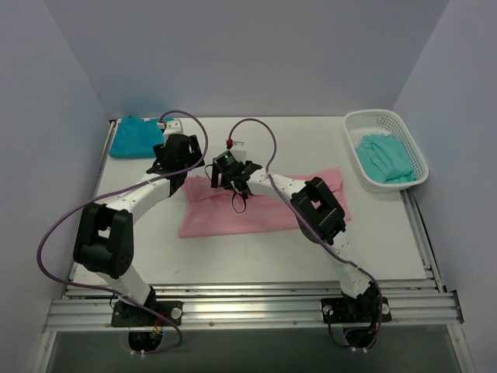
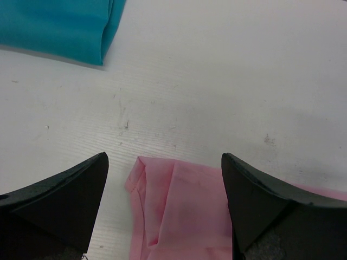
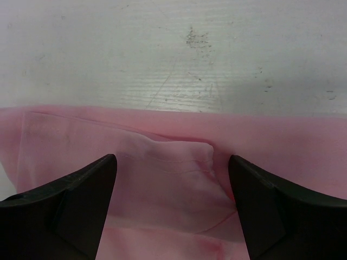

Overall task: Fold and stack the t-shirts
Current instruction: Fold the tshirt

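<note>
Top view. Pink t-shirt (image 1: pixel 221 217) lies partly folded as a wide band across the middle of the table (image 1: pixel 256 252), long side running left to right and slightly tilted. Deep teal t-shirt (image 1: pixel 136 137) sits folded at the far left corner of the table, apart from the pink one. Mint-teal t-shirt (image 1: pixel 384 155) is crumpled inside the white mesh basket (image 1: pixel 373 113) at the far right. Left arm (image 1: pixel 147 188) reaches in to the far left corner of the pink t-shirt. Right arm (image 1: pixel 318 206) stretches across the pink t-shirt from the right, its wrist close beside the left one. From this view I cannot tell how the fingers stand.

Left wrist view. Left gripper (image 2: pixel 165 160) has its two dark fingers (image 2: pixel 65 195) spread wide, with nothing clamped. A corner of the pink t-shirt, hem doubled over, lies below and between them. Bare table lies beyond it. The folded edge of the deep teal t-shirt shows at upper left, well apart from the pink corner.

Right wrist view. Right gripper (image 3: pixel 172 160) also has its fingers wide apart, nothing held. Pink cloth fills the lower half, with a raised fold lying between the fingers. The far edge of the shirt runs straight across, with scuffed table beyond. Cannot tell whether the fingertips touch the cloth.
</note>
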{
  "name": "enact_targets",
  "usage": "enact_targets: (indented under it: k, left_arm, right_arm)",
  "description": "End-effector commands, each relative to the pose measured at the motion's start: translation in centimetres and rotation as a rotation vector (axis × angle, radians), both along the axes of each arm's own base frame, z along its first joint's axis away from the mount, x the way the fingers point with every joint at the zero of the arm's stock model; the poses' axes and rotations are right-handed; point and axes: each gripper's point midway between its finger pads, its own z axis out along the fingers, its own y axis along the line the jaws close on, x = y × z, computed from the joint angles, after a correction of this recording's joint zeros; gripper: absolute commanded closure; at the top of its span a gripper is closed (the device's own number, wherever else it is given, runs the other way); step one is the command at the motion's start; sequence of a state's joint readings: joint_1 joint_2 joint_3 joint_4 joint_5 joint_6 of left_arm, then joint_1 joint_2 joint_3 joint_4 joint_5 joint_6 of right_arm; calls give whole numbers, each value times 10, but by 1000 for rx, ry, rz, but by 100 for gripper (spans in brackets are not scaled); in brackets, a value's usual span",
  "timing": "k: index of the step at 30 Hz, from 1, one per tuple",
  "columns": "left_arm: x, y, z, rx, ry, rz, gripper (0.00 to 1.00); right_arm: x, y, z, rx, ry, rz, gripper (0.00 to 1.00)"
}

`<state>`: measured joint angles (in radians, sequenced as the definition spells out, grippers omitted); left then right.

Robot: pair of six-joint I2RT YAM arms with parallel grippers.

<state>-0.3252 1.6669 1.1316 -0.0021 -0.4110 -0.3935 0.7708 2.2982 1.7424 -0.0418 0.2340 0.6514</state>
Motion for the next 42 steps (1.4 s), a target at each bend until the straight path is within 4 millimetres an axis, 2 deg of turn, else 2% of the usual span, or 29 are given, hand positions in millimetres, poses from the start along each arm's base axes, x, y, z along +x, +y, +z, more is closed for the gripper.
enact_targets:
  k: [1, 7, 18, 24, 25, 28, 30, 35, 42]
  left_arm:
    - [6, 1, 18, -37, -64, 11, 6]
    - [5, 0, 17, -39, -59, 8, 6]
    - [4, 2, 16, -36, -62, 14, 6]
    - [3, 3, 15, -30, -59, 20, 6]
    - [3, 3, 16, -31, -62, 20, 6]
    - [3, 4, 16, -32, -61, 20, 6]
    - [3, 4, 16, -31, -61, 18, 6]
    - [2, 4, 17, -33, -61, 18, 6]
    - [1, 4, 18, -35, -65, 16, 6]
  right_arm:
    - [-2, 11, 10, 9, -13, 11, 21]
    - [-6, 16, 11, -7, -19, 17, 22]
    - [-3, 26, 33, -12, -62, 28, 25]
    - [-4, 29, 29, -16, -52, 40, 64]
    - [-5, 29, 27, -18, -50, 41, 74]
    - [-6, 28, 26, -24, -45, 41, 89]
    - [-7, 27, 27, -28, -45, 40, 95]
    - [-9, 22, 26, -40, -45, 33, 100]
    - [-13, 17, 25, -44, -41, 27, 100]
